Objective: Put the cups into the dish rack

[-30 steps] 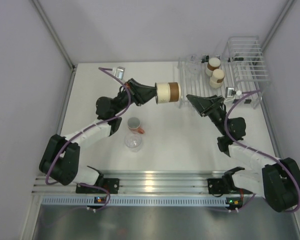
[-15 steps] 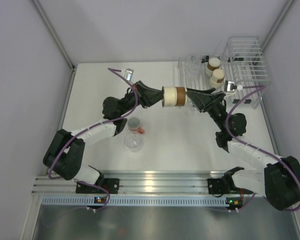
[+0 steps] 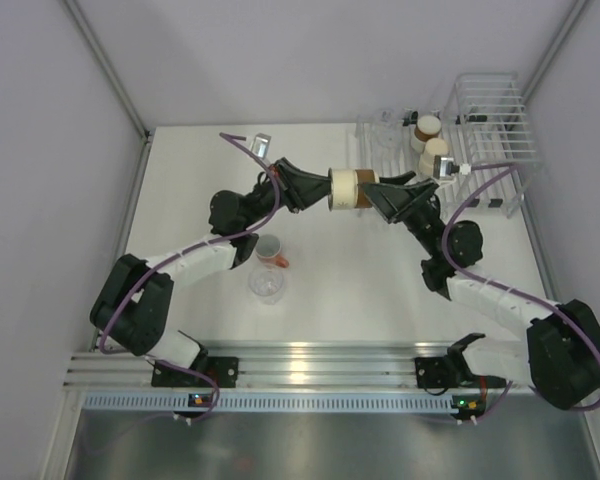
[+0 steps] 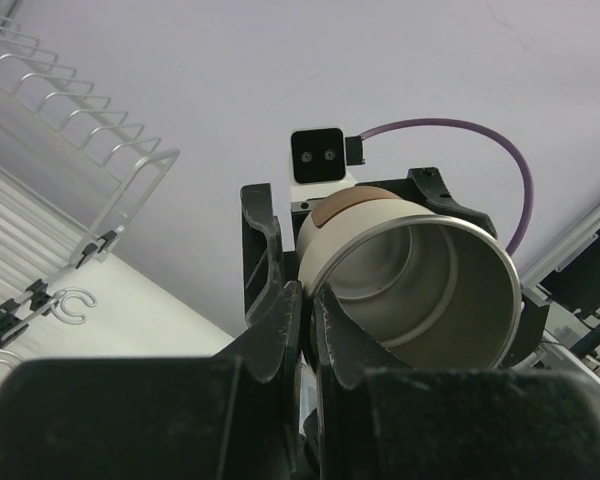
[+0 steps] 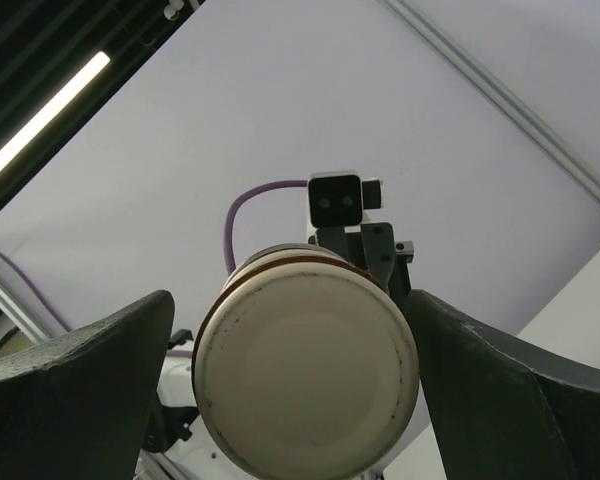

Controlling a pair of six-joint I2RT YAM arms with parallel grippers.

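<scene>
My left gripper [image 3: 323, 190] is shut on the rim of a brown cup [image 3: 346, 189] with a cream base and holds it on its side in the air, base toward the right. In the left wrist view my gripper [image 4: 315, 305] pinches the rim wall of this cup [image 4: 420, 285], whose shiny inside shows. My right gripper [image 3: 377, 193] is open, its jaws on either side of the cup's base [image 5: 305, 375] with small gaps. Two brown cups [image 3: 427, 127] [image 3: 436, 151] and a clear cup [image 3: 385, 130] stand on the dish rack [image 3: 405, 165]. A salmon-orange cup [image 3: 270, 248] and a clear cup [image 3: 267, 283] stand on the table.
The rack's taller wire basket [image 3: 495, 115] is at the back right corner by the right wall. Part of the rack's wires [image 4: 90, 120] shows in the left wrist view. Grey walls close in the table on the left, back and right.
My left arm carried the brown cup to the right. My right gripper moved up and left to meet it, and its open jaws now straddle the cup's base.
</scene>
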